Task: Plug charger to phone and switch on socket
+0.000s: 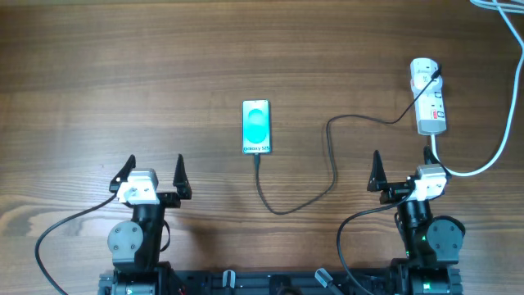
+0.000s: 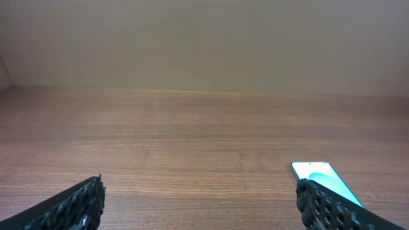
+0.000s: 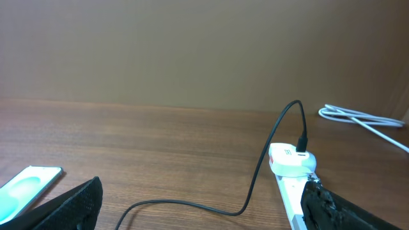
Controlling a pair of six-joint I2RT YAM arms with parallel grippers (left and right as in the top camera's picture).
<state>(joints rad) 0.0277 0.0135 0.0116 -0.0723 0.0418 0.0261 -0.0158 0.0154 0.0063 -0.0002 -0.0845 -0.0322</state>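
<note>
Overhead view: phone (image 1: 256, 127) lies flat, screen up and lit cyan, near the middle of the surface (image 1: 123, 65). Cable of the charger (image 1: 331, 156) leaves the phone's near short edge, loops toward the robot, climbs back and crosses to the socket (image 1: 429, 102) at far right. Connector tip meets the phone's edge and looks plugged in; whether it is fully seated is too small to tell. Its black plug (image 1: 435, 75) sits in the socket's far end, and the right wrist view shows it standing in the white strip. The white lead (image 1: 491, 160) exits the socket's near end and curves off right.

Judgement: plugging step appears done. Switch state is not readable: a red mark shows on the socket face, but nothing says on or off. No charging cue legible on the screen. Remaining: press the socket switch, if not already on.

Tools: left tool (image 1: 155, 168) has its jaws spread wide and empty, near the front edge, well apart from the phone. The right tool (image 1: 403, 164) is likewise spread and empty, near the socket's near end, outer finger beside the white lead. It is the better placed for the switch.
</note>
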